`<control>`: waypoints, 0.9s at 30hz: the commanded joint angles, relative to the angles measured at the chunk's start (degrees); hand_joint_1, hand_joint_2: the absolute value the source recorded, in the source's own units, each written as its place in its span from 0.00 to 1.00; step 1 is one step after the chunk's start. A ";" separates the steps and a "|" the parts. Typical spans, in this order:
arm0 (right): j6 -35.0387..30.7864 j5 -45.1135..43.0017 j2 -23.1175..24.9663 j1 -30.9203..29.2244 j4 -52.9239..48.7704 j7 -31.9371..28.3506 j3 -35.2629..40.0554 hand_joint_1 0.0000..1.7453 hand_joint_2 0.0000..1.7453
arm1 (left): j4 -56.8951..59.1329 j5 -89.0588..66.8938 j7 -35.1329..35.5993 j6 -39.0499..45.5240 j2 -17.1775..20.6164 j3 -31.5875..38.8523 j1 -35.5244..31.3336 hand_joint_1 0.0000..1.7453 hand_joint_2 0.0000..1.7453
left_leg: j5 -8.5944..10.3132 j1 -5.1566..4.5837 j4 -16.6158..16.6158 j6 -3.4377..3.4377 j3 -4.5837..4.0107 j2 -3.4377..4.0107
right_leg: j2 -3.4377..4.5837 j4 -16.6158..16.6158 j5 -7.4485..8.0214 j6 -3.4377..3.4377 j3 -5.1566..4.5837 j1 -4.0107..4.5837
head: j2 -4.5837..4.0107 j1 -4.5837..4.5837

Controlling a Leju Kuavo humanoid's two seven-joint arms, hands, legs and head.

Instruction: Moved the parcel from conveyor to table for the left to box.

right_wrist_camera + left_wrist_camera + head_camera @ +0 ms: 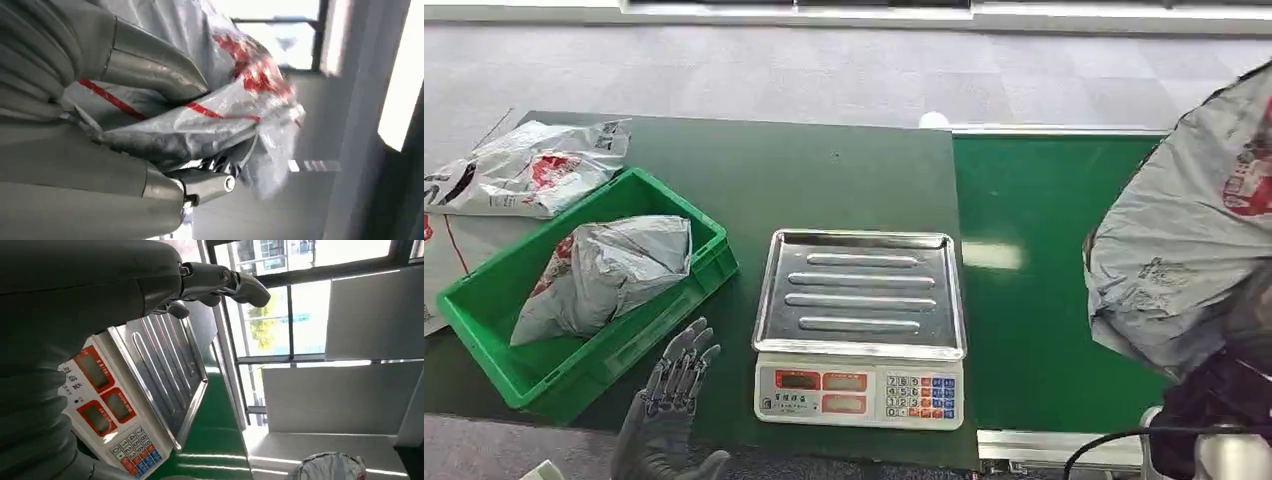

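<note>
My right hand [150, 145] grips a grey plastic parcel [1184, 240] with red print, held up above the green conveyor belt [1034, 300] at the right; in the right wrist view the parcel [210, 120] is pinched between thumb and fingers. My left hand [669, 410] hovers open, fingers spread, over the table's near edge between the green crate [714, 260] and the scale [860, 330]. The left wrist view shows its fingers [220, 282] stretched out beside the scale. Another grey parcel [609, 270] lies in the crate.
The dark green table [824, 180] carries the crate and the scale, whose tray is bare. More grey and white parcels [524, 165] lie at the table's far left, beyond the crate. Grey carpet lies beyond the table.
</note>
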 commanded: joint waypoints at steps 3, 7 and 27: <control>28.29 5.82 8.23 -23.64 53.05 19.33 44.58 1.00 1.00 | 4.98 -1.15 2.34 -2.83 -0.39 3.49 -2.53 0.00 1.00 | 0.23 0.34 -0.15 -0.30 1.01 1.39 | 1.38 -0.20 0.44 -0.44 -0.19 0.27 | 0.00 -0.03; 28.45 5.85 7.19 -22.17 51.12 16.94 45.91 1.00 1.00 | 0.41 -0.22 1.25 -0.07 -1.51 5.59 1.62 0.00 1.00 | 0.97 0.48 -0.08 -0.38 0.88 -1.30 | -1.20 -0.35 0.04 -0.46 -0.21 0.19 | 0.00 0.00; 27.53 5.32 7.35 -22.94 52.36 16.19 46.91 1.00 1.00 | -0.72 -0.39 0.76 -0.35 -1.54 6.15 3.41 0.00 1.00 | 0.44 0.44 -0.09 -0.53 1.07 -0.17 | 0.00 -0.17 0.03 -0.59 -0.21 0.15 | 0.00 0.00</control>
